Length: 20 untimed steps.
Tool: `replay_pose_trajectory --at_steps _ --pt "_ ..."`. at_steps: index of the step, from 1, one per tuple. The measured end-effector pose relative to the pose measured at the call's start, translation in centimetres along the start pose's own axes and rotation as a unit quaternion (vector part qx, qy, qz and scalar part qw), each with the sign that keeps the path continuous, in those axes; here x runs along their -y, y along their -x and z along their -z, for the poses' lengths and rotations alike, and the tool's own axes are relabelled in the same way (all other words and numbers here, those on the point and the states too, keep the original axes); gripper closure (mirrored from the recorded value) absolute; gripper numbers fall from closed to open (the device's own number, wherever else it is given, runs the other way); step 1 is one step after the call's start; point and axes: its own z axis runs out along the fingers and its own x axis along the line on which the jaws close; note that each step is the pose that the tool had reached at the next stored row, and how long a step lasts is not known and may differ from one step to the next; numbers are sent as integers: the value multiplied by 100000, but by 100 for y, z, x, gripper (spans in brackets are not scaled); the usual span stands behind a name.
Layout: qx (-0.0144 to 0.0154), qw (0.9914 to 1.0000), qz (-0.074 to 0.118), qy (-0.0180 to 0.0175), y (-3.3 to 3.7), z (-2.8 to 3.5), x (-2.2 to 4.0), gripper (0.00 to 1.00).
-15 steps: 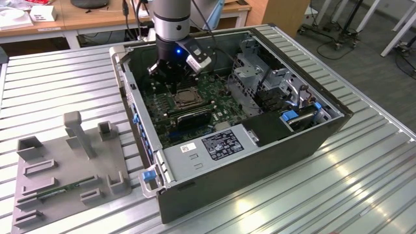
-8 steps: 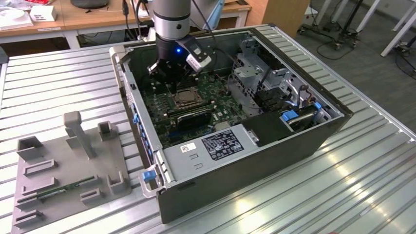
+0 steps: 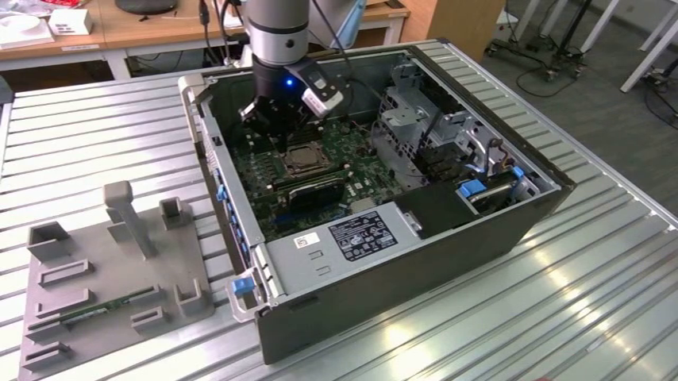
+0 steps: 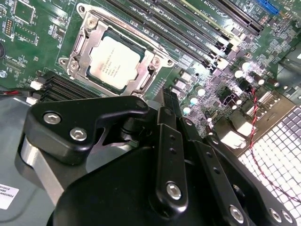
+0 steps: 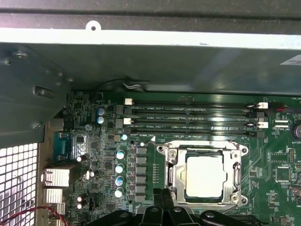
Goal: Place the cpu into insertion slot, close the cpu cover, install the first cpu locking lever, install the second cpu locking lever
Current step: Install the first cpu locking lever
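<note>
Chip (image 5: 203,175) lying flat and square in the socket (image 3: 302,161) on the motherboard (image 5: 108,141), inside the open computer case (image 3: 445,238). The cover (image 5: 174,176) is down around the chip, framing its pale face. Whether the levers are latched cannot be told. The claw (image 5: 162,200) hangs close above the board with its fingers together and nothing between them. Its tips are over the socket's edge, on the side towards the rear ports, so the chip lies just beyond the tips, away from those ports.
</note>
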Motion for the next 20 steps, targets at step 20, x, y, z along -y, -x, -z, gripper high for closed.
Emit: replay_pose_trajectory --at_steps 20 --pt "46 100000 3 4 -91 1 -1 89"
